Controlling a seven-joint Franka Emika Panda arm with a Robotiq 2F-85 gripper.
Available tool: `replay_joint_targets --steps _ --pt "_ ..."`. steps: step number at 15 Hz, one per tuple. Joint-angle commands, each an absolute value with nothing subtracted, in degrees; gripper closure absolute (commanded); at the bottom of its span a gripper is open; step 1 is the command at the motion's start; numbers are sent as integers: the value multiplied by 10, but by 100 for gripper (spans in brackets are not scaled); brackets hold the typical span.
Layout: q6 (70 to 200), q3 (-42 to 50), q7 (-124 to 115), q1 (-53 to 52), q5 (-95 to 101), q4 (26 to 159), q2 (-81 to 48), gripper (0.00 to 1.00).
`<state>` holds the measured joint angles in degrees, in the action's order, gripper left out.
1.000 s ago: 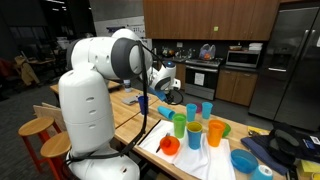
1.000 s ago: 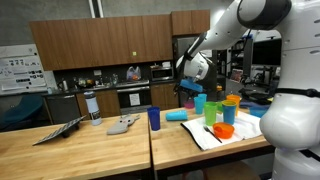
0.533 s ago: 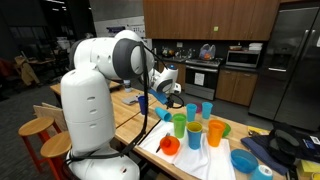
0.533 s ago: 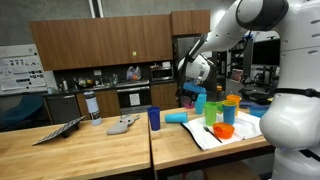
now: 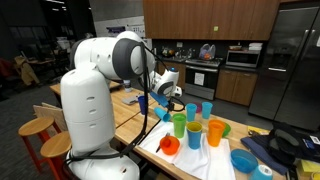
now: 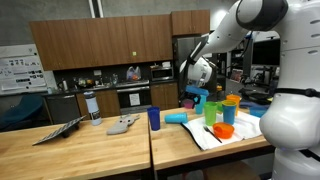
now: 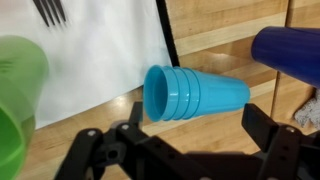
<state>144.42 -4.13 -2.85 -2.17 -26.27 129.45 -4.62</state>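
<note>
Just above the counter [image 7: 235,45], the tool [image 7: 190,135] is held wide and empty, jaws spread to either side of the cup stack [image 7: 195,92]. The stack is laid on its side, rim toward the white sheet [image 7: 100,50], with a blue cup [image 7: 290,50] near its tip.

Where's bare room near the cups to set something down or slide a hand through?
Widest free patch: the bare wood of the table in front of the dark blue cup and the grey object. On the white cloth, an open stretch lies between the green cup and the tipped light-blue cups. Crowded: the upright cups clustered on the cloth.
</note>
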Motion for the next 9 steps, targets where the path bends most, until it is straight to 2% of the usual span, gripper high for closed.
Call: replay_joint_targets --steps 1,9 --pt "1467 -52 -45 -34 -276 1324 -35 0" --pt "1492 -52 -81 -36 -273 1373 -26 0"
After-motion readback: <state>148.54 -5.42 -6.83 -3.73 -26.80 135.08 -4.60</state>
